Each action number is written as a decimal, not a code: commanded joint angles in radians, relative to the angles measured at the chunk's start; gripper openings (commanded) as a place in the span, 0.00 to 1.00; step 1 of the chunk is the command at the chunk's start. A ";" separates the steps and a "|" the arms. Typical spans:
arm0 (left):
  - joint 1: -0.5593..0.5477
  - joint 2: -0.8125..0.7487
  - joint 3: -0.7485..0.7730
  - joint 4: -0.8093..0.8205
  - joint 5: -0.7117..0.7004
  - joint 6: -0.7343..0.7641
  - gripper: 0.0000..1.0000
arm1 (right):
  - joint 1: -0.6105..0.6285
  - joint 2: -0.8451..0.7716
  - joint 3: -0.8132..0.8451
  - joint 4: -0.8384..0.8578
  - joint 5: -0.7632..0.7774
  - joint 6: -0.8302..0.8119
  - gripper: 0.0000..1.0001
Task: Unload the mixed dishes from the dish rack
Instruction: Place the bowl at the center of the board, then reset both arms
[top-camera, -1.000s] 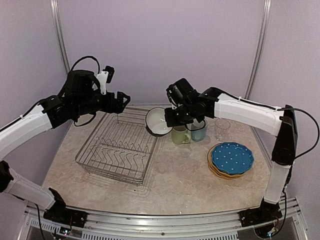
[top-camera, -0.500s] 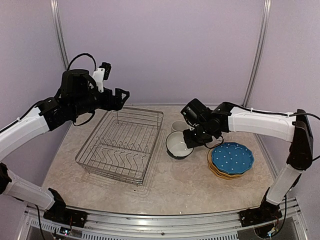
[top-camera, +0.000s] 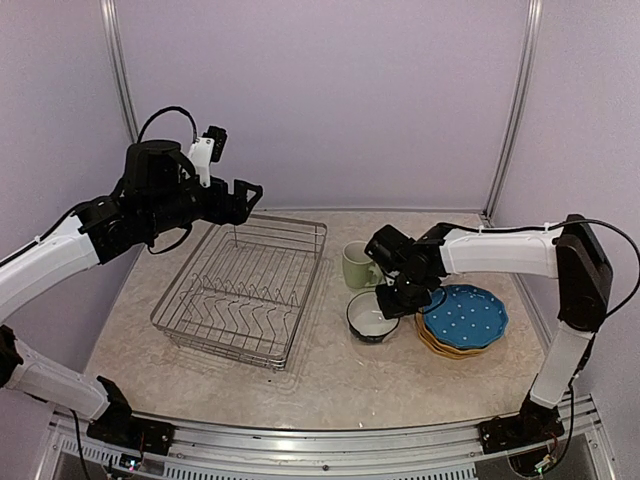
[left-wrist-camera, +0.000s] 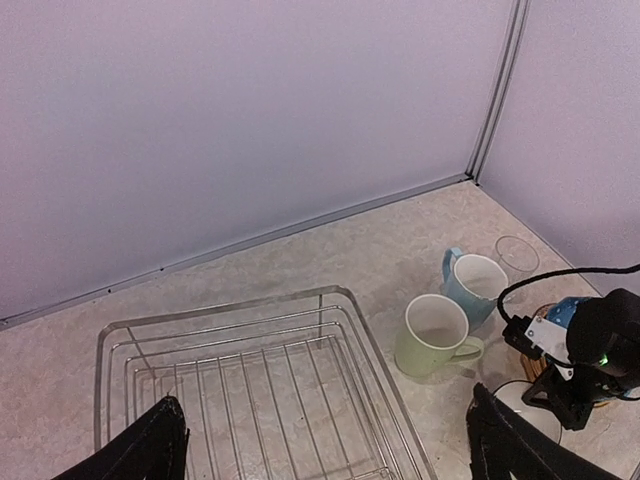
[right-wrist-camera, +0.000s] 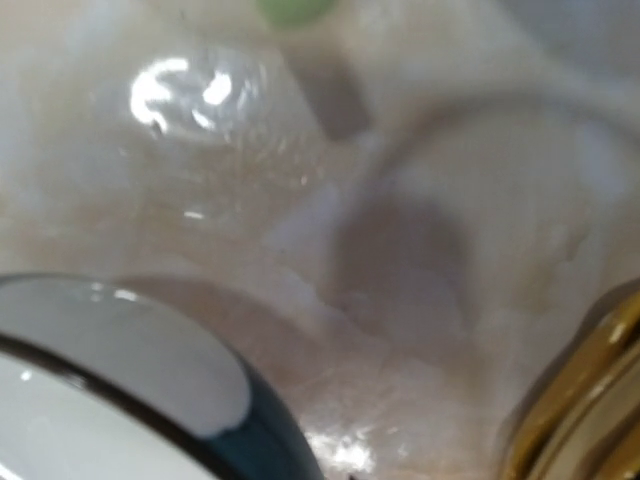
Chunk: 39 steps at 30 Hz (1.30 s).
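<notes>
1. Our left gripper (top-camera: 246, 201) hangs with its jaws spread wide, holding nothing.
2. The rack (top-camera: 235, 290) lies below and ahead of it. The left wrist view shows both fingers (left-wrist-camera: 150, 450) at the bottom corners, with the rack's far end between them.
3. The green mug (top-camera: 357, 265) stands just beyond the right gripper (top-camera: 393, 303) and shows in both views.
4. Only the left wrist view shows us the blue mug (left-wrist-camera: 478, 282) and the glass (left-wrist-camera: 516, 252); from above, the right arm covers them.
5. The right gripper is pinched narrow on the right-hand rim of the bowl (top-camera: 368, 320), which sits on the table (top-camera: 330, 380).
6. Its blurred wrist view shows mostly table top, with the bowl's rim and a yellow plate edge (right-wrist-camera: 585, 400). From above, the plates (top-camera: 465, 315) lie stacked just right of this gripper.
</notes>
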 joint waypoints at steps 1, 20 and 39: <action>-0.016 -0.018 -0.010 0.016 -0.027 0.030 0.92 | -0.009 0.018 -0.025 0.046 -0.030 0.020 0.00; -0.039 -0.038 -0.016 0.024 -0.066 0.064 0.93 | -0.009 -0.091 -0.034 0.024 0.031 0.039 0.49; -0.038 -0.231 0.163 -0.177 -0.004 -0.018 0.99 | -0.010 -0.685 0.003 0.130 0.264 -0.174 1.00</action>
